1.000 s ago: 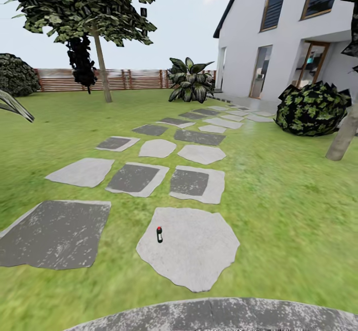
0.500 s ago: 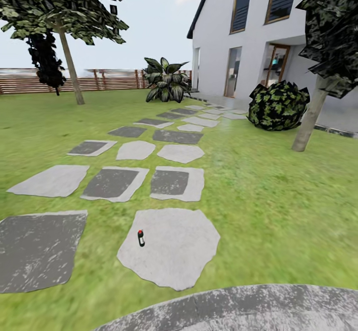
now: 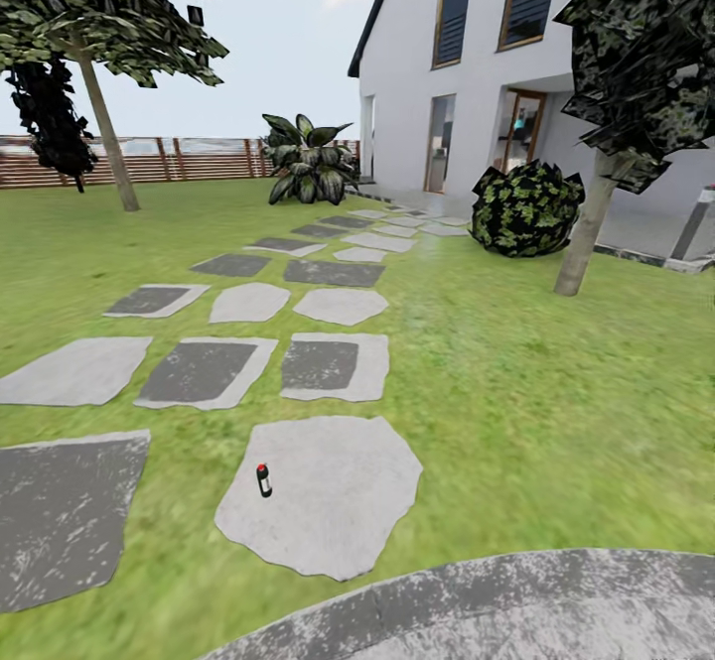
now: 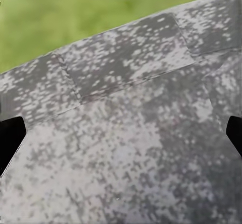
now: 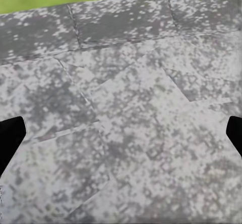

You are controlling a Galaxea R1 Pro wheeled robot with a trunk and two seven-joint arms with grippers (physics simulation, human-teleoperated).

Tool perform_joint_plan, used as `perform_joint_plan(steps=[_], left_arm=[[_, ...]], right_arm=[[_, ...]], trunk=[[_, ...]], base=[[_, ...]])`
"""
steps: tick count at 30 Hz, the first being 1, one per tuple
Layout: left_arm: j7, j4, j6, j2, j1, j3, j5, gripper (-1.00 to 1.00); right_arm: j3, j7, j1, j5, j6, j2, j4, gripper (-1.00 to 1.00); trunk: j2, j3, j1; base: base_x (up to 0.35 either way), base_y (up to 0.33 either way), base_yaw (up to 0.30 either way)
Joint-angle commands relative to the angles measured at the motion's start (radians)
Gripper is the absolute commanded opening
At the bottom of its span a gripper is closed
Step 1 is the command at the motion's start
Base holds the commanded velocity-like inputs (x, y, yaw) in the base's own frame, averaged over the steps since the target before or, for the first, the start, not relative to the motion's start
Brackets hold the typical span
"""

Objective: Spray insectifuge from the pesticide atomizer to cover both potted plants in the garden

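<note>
Overhead, our left gripper (image 4: pixel 121 133) and right gripper (image 5: pixel 121 133) both point down at the round mottled grey stone patio (image 3: pixel 516 610), dark fingertips (image 4: pixel 10 138) set wide apart, nothing between them. The small slim white-and-dark-green pesticide atomizer with a red tip (image 3: pixel 263 480) stands upright on the pale irregular stepping stone (image 3: pixel 328 506), near its left edge. Its details are too small to make out.

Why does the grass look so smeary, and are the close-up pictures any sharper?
Head view: the lawn is soft and smeared, though the little sprayer on its pale stone stays readable. Both wrist views: the mottled grey paving is blocky and coarse, with flat light and no clear shadows.
</note>
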Motion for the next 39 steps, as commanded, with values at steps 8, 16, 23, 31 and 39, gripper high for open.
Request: perform_joint_plan(steps=[8, 16, 23, 31, 39], left_arm=[[0.001, 0.001, -0.004, 0.0, 0.0, 0.0, -0.001, 1.0], [0.001, 0.002, -0.003, 0.0, 0.0, 0.001, -0.001, 1.0], [0.001, 0.001, -0.003, 0.0, 0.0, 0.001, -0.001, 1.0], [0.001, 0.002, -0.003, 0.0, 0.0, 0.0, 0.001, 1.0], [0.001, 0.001, -0.003, 0.0, 0.0, 0.0, 0.001, 1.0]], right_arm=[[0.002, 0.003, 0.0, 0.001, -0.003, 0.0, 0.003, 1.0], [0.003, 0.003, 0.0, 0.001, -0.003, 0.0, 0.003, 1.0], [0.003, 0.003, 0.0, 0.001, -0.003, 0.0, 0.001, 1.0], [0.003, 0.003, 0.0, 0.001, -0.003, 0.0, 0.002, 1.0], [0.003, 0.003, 0.0, 0.001, -0.003, 0.0, 0.001, 1.0]], trunk=[[0.0, -0.001, 0.0], [0.0, -0.001, 0.0], [0.0, -0.001, 0.0], [0.0, -0.001, 0.0], [0.0, -0.001, 0.0]], base=[[0.128, 0.243, -0.009], [0.203, 0.292, 0.0], [0.206, 0.293, -0.172], [0.084, 0.305, -0.297], [0.001, 0.308, -0.3]])
